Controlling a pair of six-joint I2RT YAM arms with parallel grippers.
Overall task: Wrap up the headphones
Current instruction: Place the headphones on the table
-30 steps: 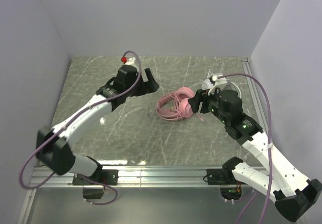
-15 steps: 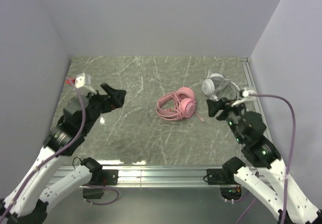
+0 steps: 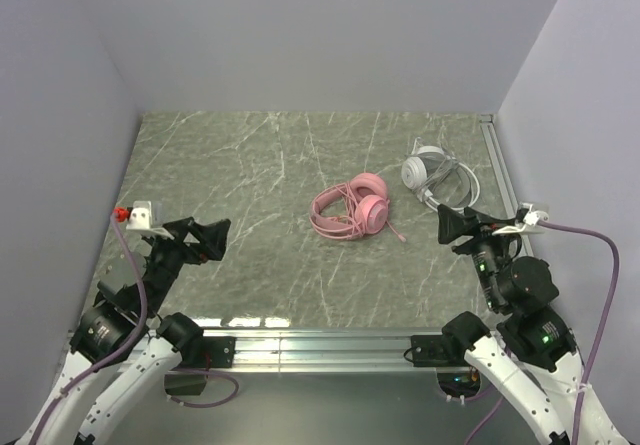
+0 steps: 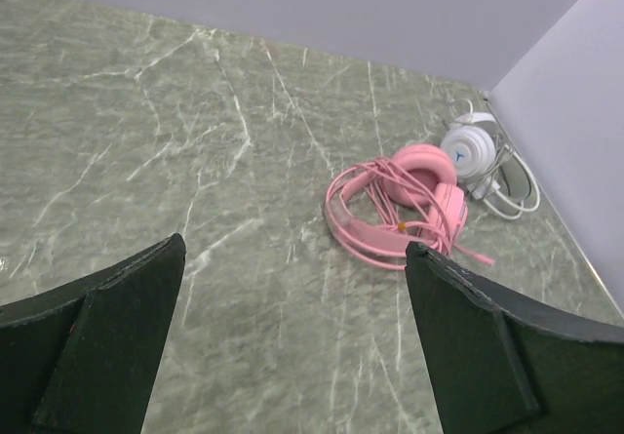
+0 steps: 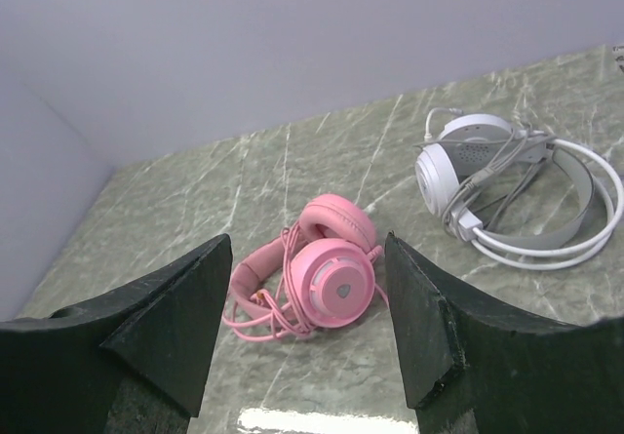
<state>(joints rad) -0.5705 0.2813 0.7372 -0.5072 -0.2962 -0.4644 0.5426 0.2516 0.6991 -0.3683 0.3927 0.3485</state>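
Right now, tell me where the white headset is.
In the top view the white headset lies on the table, right side toward the back, just right of and beyond the pink headset.

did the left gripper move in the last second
Yes, the left gripper has pulled back toward its own base, farther left of the unmoved pink headphones.

The left end effector (image 4: pixel 294 249) is spread wide, its two dark fingers (image 4: pixel 107 346) filling the lower corners with only bare green-marbled tabletop (image 4: pixel 195 141) between them. Beyond the right finger lie the pink headphones (image 4: pixel 395 210), flat on the tabletop, their pink cord (image 4: pixel 366 185) looped loosely over the band and cups. Just behind them to the right sits the white headset (image 4: pixel 473 151), its thin cord (image 4: pixel 522 185) curving out beside the pale wall (image 4: pixel 575 93); whether the two touch is unclear
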